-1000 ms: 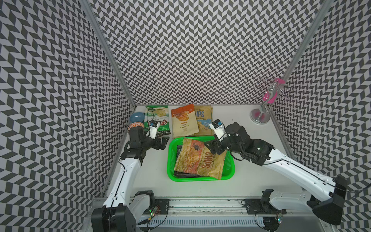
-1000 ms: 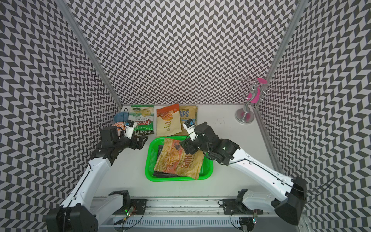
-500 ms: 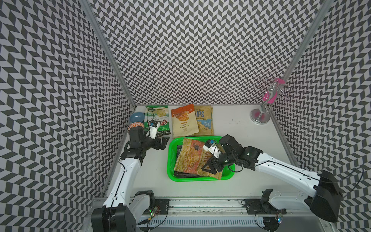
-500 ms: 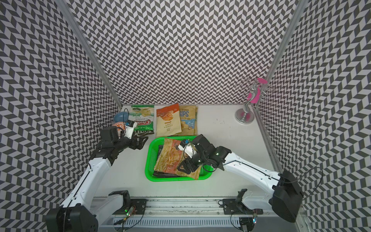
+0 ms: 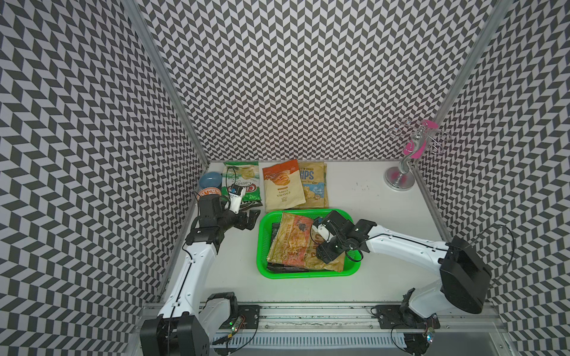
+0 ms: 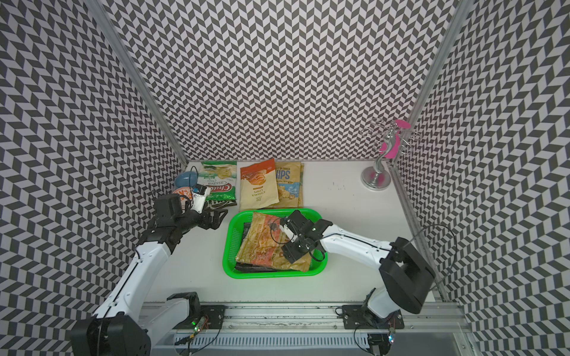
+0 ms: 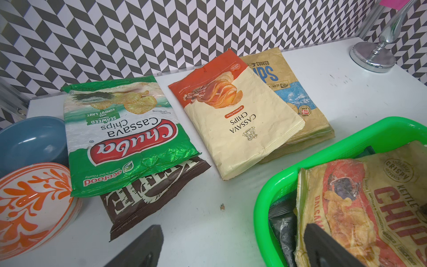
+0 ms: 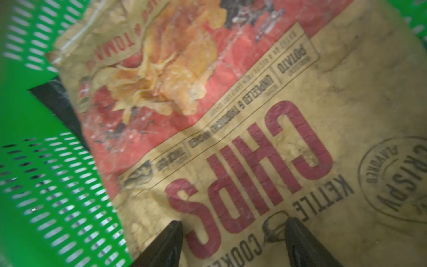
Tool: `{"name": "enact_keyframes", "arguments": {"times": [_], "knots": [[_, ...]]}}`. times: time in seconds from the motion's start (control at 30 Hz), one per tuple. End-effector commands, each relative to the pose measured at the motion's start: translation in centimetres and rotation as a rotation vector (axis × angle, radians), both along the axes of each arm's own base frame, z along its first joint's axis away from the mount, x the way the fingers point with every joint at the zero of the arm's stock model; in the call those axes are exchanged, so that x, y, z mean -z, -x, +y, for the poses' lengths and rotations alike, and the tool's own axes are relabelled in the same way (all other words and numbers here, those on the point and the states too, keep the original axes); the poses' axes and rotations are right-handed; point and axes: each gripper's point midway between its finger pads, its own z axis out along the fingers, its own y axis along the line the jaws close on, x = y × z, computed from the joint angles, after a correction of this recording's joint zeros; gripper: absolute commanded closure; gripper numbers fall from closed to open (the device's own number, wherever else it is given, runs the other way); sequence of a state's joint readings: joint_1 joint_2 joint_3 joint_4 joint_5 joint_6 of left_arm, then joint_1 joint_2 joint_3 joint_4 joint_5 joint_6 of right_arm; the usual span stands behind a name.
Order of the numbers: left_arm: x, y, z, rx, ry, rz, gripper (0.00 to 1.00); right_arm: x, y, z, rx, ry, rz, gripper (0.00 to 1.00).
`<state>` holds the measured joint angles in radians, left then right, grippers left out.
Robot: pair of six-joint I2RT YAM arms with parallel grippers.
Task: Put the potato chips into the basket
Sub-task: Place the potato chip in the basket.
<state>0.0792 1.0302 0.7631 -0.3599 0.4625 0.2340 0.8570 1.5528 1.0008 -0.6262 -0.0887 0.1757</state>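
Note:
The green basket (image 5: 261,246) (image 6: 226,246) holds a tan and red CHIPS bag (image 5: 293,243) (image 8: 254,138) lying on a dark bag (image 5: 283,268). My right gripper (image 5: 327,255) (image 8: 232,223) hangs open just over that tan bag, gripping nothing. Behind the basket lie the green-white Chuba bag (image 5: 243,182) (image 7: 124,129), a brown Kettle bag (image 7: 150,191) under it, the beige-orange cassava bag (image 5: 282,185) (image 7: 235,120) and a tan bag with blue print (image 5: 314,188) (image 7: 288,92). My left gripper (image 5: 249,215) (image 7: 233,233) is wide open over bare table between the brown bag and the basket.
A blue bowl (image 5: 209,182) and an orange-patterned bowl (image 5: 208,194) (image 7: 30,201) sit in the back left corner beside the Chuba bag. A chrome stand (image 5: 399,178) with a pink piece is at the back right. Patterned walls close three sides.
My right arm swung from the basket's far rim down over the tan bag toward the basket's front right. The left arm and the bags on the table stayed put.

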Motion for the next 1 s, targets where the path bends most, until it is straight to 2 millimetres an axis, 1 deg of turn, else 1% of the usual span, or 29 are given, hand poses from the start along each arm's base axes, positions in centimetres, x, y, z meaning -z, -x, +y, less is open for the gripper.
{"name": "enact_keyframes", "arguments": {"times": [0.0,0.07,0.1,0.17,0.23,0.3,0.37,0.43,0.5,0.6,0.67,0.77,0.83,0.97], "knots": [[-0.1,-0.1,-0.1,0.005,0.006,-0.008,0.01,0.3,-3.1,-0.4,0.053,0.080,-0.125,0.26],[-0.1,-0.1,0.0,0.004,0.006,-0.009,0.01,0.0,-4.1,-0.1,0.064,0.079,-0.165,0.26],[-0.1,-0.1,0.0,0.005,0.005,-0.009,0.01,-0.6,-4.6,0.2,0.067,0.063,-0.190,0.26],[-0.1,-0.1,0.0,0.005,0.005,-0.009,0.01,-2.2,-5.3,0.8,0.069,0.024,-0.240,0.26],[-0.1,-0.1,0.0,0.005,0.005,-0.008,0.01,-4.2,-5.3,1.4,0.047,-0.032,-0.267,0.26],[-0.1,-0.1,0.0,0.004,0.004,-0.008,0.01,-6.0,-4.3,2.2,0.005,-0.102,-0.252,0.26],[-0.1,-0.1,0.0,0.003,0.005,-0.008,0.01,-7.4,-2.6,2.9,-0.046,-0.178,-0.204,0.29],[-0.1,-0.1,0.0,0.004,0.006,-0.008,0.01,-8.3,-0.4,3.5,-0.102,-0.253,-0.126,0.34],[-0.1,-0.1,0.0,0.004,0.006,-0.009,0.01,-8.5,1.5,3.6,-0.135,-0.299,-0.052,0.40],[-0.1,-0.1,-0.1,0.005,0.007,-0.009,0.01,-8.2,3.5,2.9,-0.143,-0.320,0.026,0.59],[-0.1,-0.1,-0.1,0.007,0.007,-0.009,0.01,-8.1,4.6,2.5,-0.148,-0.331,0.062,0.69],[0.0,-0.1,-0.1,0.010,0.008,-0.007,0.01,-7.5,6.0,2.0,-0.158,-0.329,0.116,0.79],[0.1,-0.1,-0.2,0.012,0.010,-0.004,0.01,-6.8,6.3,1.6,-0.147,-0.301,0.126,0.79],[0.0,-0.1,-0.2,0.014,0.010,-0.007,0.01,-4.7,7.0,1.0,-0.143,-0.215,0.146,0.79]]}}
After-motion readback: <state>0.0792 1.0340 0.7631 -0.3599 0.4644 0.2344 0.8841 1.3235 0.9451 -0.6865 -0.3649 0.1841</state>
